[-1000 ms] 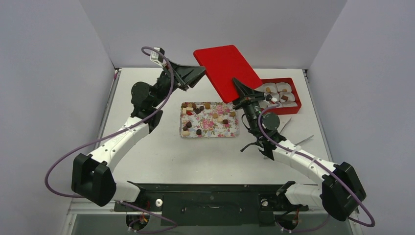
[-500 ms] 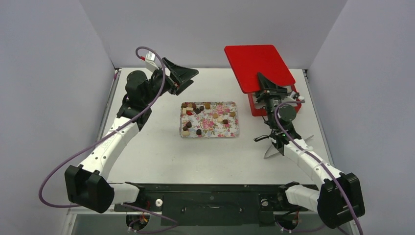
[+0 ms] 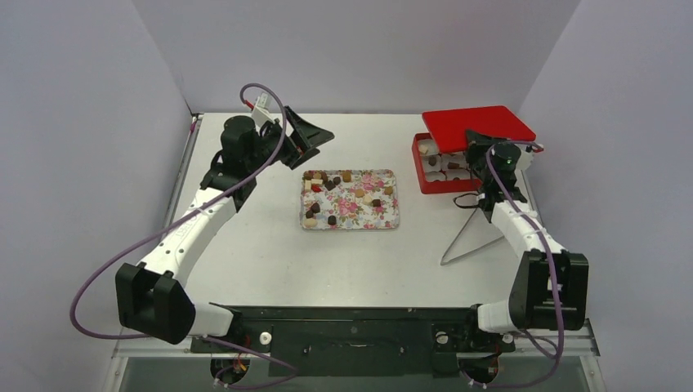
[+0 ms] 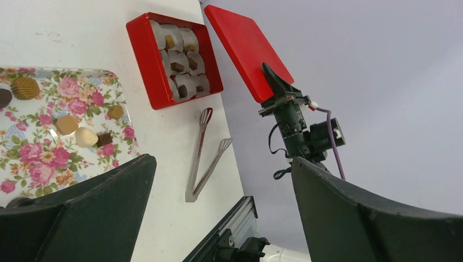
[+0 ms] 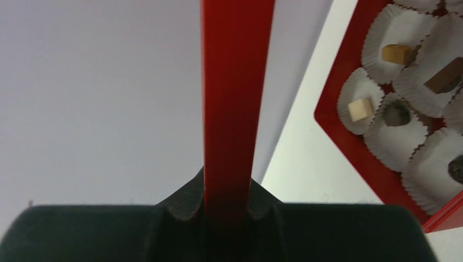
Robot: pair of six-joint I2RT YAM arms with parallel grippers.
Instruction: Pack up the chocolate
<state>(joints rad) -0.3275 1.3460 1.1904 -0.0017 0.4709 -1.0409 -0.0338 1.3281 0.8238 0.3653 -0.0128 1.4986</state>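
Several chocolate pieces (image 3: pixel 331 184), brown, tan and cream, lie on the flower-patterned tray (image 3: pixel 391 220); the left wrist view shows them too (image 4: pixel 66 124). More chocolate (image 5: pixel 357 109) sits in white paper cups in the open red box (image 3: pixel 422 173). My right gripper (image 3: pixel 475 139) is shut on the edge of the red lid (image 3: pixel 482 122), held tilted above the box's far side. In the right wrist view the lid (image 5: pixel 235 82) runs edge-on between the right gripper's (image 5: pixel 229 192) jaws. My left gripper (image 3: pixel 314 137) hangs open and empty above the table behind the tray's left end.
Metal tongs (image 3: pixel 472 237) lie spread on the table in front of the red box, close to the right arm. In the left wrist view the tongs (image 4: pixel 205 155) rest between the tray (image 4: pixel 129 119) and the table's right edge. Grey walls close in three sides.
The right arm swung the red lid from over the table's middle to the right, above the box. The left gripper opened wide, let go of the lid's corner and drew slightly back.
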